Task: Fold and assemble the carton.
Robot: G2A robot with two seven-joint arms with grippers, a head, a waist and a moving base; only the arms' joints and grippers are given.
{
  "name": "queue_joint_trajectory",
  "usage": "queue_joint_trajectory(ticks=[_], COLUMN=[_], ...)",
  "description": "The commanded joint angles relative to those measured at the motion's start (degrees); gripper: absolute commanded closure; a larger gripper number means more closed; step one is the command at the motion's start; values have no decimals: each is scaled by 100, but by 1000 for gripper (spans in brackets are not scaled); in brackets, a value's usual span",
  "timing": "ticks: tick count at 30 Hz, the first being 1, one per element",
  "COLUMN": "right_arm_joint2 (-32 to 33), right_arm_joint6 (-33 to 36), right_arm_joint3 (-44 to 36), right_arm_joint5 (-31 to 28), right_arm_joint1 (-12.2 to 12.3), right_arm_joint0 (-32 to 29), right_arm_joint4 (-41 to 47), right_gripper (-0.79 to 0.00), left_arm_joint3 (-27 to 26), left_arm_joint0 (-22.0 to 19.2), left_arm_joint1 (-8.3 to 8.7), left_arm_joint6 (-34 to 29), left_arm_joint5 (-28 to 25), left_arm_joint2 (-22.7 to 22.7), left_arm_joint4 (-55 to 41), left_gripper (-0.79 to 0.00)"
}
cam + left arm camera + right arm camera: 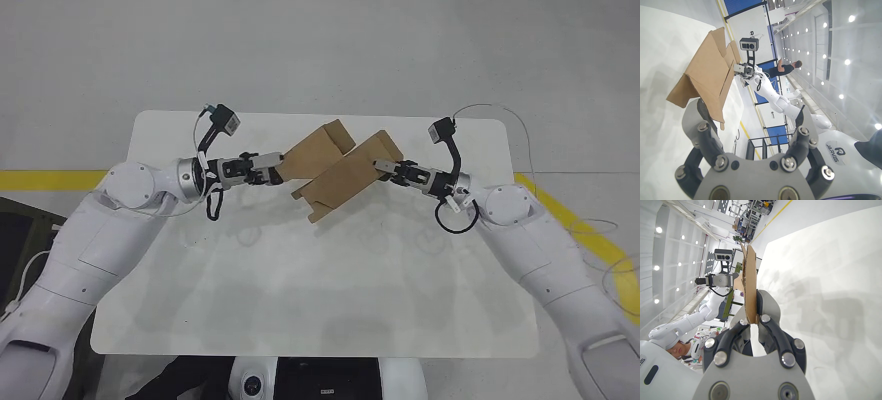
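Note:
A flat, partly folded brown carton [335, 170] hangs above the far middle of the white table [300, 290], between both arms. My right gripper [385, 168] is shut on its right edge; the right wrist view has the cardboard [749, 283] edge-on, pinched between the gripper's [751, 313] fingers. My left gripper [283, 170] sits at the carton's left end. In the left wrist view it [751, 104] stands open, fingers wide apart, and a corner of the carton [708, 68] lies against one finger [702, 111]. The right gripper [736, 69] holds the far edge there.
The table's near half [320, 310] is bare white surface with free room. A yellow line [50, 180] runs along the floor on both sides of the table. The table's far edge [320, 113] lies just behind the carton.

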Motion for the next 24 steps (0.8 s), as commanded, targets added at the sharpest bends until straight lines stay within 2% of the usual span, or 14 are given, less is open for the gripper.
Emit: queue_joint_trajectory(ticks=[1, 9, 12, 13, 24], right_arm_joint2=[35, 193, 249, 267, 409], right_arm_joint6=[0, -11, -4, -5, 59], right_arm_joint3=[-19, -80, -95, -100, -106], right_arm_joint5=[8, 56, 68, 64, 88], right_arm_joint1=[-7, -36, -49, -53, -113], right_arm_joint0=[-16, -109, -141, -150, -233], right_arm_joint4=[-31, -147, -168, -178, -279], right_gripper=[0, 0, 0, 0, 0], left_arm_joint3=[21, 151, 229, 255, 443], left_arm_joint0=[5, 39, 44, 45, 88], left_arm_joint1=[-33, -191, -241, -256, -380], left_arm_joint6=[55, 141, 142, 138, -16], left_arm_joint5=[3, 57, 71, 72, 174], left_arm_joint2=[23, 142, 158, 161, 164], left_arm_joint4=[18, -73, -91, -89, 83], left_gripper=[-785, -785, -449, -382, -339])
